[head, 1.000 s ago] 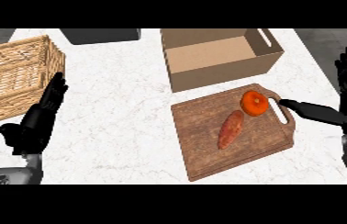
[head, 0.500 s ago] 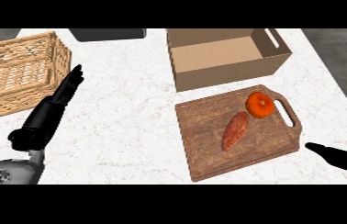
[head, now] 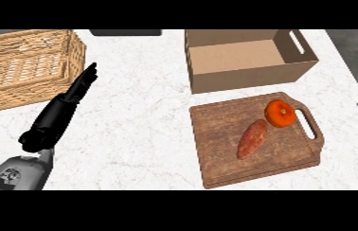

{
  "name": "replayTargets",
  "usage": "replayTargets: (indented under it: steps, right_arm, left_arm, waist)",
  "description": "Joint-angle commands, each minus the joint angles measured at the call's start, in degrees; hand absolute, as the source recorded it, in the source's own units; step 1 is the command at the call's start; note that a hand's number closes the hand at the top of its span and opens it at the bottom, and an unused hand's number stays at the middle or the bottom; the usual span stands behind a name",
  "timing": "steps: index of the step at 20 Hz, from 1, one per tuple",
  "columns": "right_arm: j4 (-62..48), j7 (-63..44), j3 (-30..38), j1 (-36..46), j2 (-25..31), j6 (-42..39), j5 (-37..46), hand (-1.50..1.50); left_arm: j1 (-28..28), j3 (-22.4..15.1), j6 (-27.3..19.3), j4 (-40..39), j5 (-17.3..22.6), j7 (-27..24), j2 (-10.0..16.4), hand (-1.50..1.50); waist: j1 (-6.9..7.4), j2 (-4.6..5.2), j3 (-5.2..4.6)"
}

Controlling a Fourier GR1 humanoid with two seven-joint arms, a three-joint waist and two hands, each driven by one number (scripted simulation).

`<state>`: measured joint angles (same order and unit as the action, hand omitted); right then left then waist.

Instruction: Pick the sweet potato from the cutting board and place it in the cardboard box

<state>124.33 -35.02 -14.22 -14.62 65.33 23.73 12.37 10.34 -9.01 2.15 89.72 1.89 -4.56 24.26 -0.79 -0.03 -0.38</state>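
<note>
Head view. I am using the cutting board as the reference for every position.

1. I am seeing the sweet potato lying on the board, near its middle and tilted. A round orange vegetable is sitting just beside its upper end, next to the board's handle slot.
2. The cardboard box is standing open just beyond the board's far edge. Nothing is showing inside it.
3. My left hand is resting well to the left of the board over the counter, near the wicker basket. Its fingers are straight and released, grasping nothing.
4. My right hand is not appearing in this view, so I cannot tell how its fingers are set.

Progress: I am judging the task as not yet begun. No hand is touching the sweet potato, so the reach, the grasp, the lift, the carry to the box and the release are all remaining.
</note>
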Motion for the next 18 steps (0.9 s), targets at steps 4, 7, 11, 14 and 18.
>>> replayTargets:
  steps: [4,7,11,14,18]
  right_arm:
    - [9.1,-24.0,-7.2,9.9,5.1,-14.8,0.2,-1.5]
    - [10.3,-33.2,-10.8,17.4,2.2,-19.4,-0.5,-1.5]
    - [11.2,-42.2,-14.0,24.0,-0.5,-23.9,-4.4,-1.5]
    - [3.4,-41.5,-16.4,28.1,-5.5,-24.9,-5.1,-1.5]
    - [-0.3,-46.3,-21.5,33.3,-12.5,-25.4,-3.9,-1.5]
  left_arm:
    - [3.0,-0.3,2.6,-0.7,0.5,-0.3,-0.3,0.0]
    - [2.9,-1.4,2.5,0.1,-0.4,0.9,-1.0,0.0]
    - [4.8,-0.9,2.4,-3.2,-0.9,-0.7,-2.0,0.0]
    - [4.8,-0.1,3.0,-4.8,-0.7,-1.3,-2.0,0.0]
    - [5.5,-0.5,1.8,-5.3,-2.1,-1.2,-3.2,0.0]
  waist:
    - [3.06,0.53,0.06]
    - [3.92,0.61,0.12]
    - [3.93,0.72,-0.02]
    - [3.54,0.68,0.14]
    - [3.63,0.54,0.12]
